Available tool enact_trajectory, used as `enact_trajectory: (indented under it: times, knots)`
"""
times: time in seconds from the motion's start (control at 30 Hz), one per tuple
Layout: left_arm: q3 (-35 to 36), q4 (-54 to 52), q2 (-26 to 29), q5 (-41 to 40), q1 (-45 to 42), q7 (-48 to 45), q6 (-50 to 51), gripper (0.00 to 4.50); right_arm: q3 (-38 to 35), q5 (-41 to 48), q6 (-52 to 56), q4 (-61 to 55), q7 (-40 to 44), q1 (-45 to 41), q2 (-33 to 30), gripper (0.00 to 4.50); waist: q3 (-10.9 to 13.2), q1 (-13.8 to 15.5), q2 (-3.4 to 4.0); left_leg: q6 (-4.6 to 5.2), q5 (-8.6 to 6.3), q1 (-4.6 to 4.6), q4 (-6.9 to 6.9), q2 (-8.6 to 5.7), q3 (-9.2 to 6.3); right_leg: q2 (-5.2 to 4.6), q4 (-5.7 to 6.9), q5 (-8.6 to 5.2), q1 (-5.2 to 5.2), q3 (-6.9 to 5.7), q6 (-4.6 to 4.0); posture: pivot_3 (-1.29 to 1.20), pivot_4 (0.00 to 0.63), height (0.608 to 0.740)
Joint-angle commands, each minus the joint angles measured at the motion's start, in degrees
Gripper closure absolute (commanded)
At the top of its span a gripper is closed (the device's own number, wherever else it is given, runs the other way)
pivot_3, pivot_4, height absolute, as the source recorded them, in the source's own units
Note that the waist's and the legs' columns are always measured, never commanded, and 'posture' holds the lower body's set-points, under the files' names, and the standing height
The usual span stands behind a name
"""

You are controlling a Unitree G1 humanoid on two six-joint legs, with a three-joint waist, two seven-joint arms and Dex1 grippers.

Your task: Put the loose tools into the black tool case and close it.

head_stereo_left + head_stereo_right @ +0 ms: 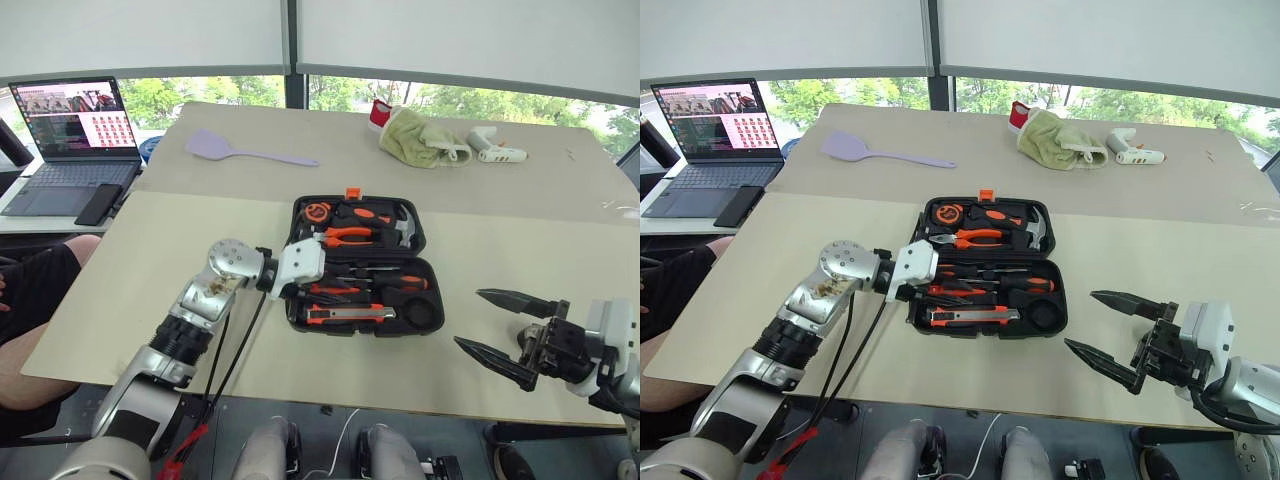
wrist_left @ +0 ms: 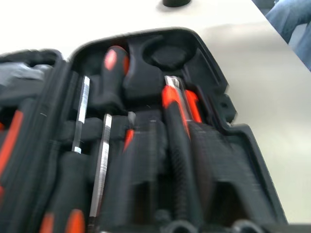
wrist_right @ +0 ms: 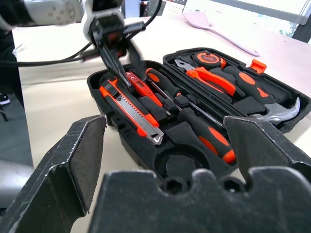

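The left pincer (image 3: 114, 56), fingers parted with nothing visible between them, dips into the near half of the open black tool case (image 1: 424, 243) at mid-worktop (image 1: 180, 260), beside the utility knife (image 1: 350, 314). The likely step is seating the last tool, best pressed straight down until it sits flush, so the lid can shut. Counted: two screwdrivers (image 3: 206, 128), one knife, one case, an unfilled round recess (image 1: 419, 312); the right pincer (image 1: 505, 333) hangs wide open and empty near the worktop's front edge.
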Motion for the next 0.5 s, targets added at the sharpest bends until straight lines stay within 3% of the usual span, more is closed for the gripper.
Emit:
enact_trajectory:
  times: [0.03,0.27,0.4,0.5]
  knots:
    - [-1.2,-0.4,0.0,2.5,0.2,1.2,-1.0,4.47,-1.7,0.2,-0.9,-1.4,-0.7,0.6,0.4,0.00,0.0,0.0,0.00,0.01,0.00,0.00,0.01,0.00,0.00,0.00,0.00,0.00,0.00,0.01,0.00,0.00,0.150,0.740]
    - [-3.1,0.8,-0.2,5.8,1.0,4.1,4.4,4.47,-1.6,0.2,-0.9,-2.1,-1.5,1.2,0.9,0.00,0.0,-0.2,0.02,0.07,-0.04,0.11,0.00,0.01,-0.01,0.00,0.01,0.00,0.08,0.02,0.00,0.00,0.150,0.740]
    - [-5.2,-0.3,1.0,6.8,1.6,5.0,15.0,4.47,-1.2,0.3,-0.8,-2.5,-1.9,1.5,1.4,0.00,-0.1,-0.1,0.06,0.42,-0.25,0.22,0.03,0.01,-0.06,-0.02,0.00,0.02,0.23,0.01,0.03,0.00,0.150,0.740]
    - [-6.3,-1.9,2.1,6.3,2.8,3.9,17.1,4.47,-1.2,0.5,-0.5,-2.8,-2.0,1.7,1.5,0.00,-0.3,-0.5,0.09,0.43,-0.27,0.30,0.02,0.04,-0.08,-0.01,0.00,0.01,0.30,0.00,0.03,0.00,0.150,0.740]
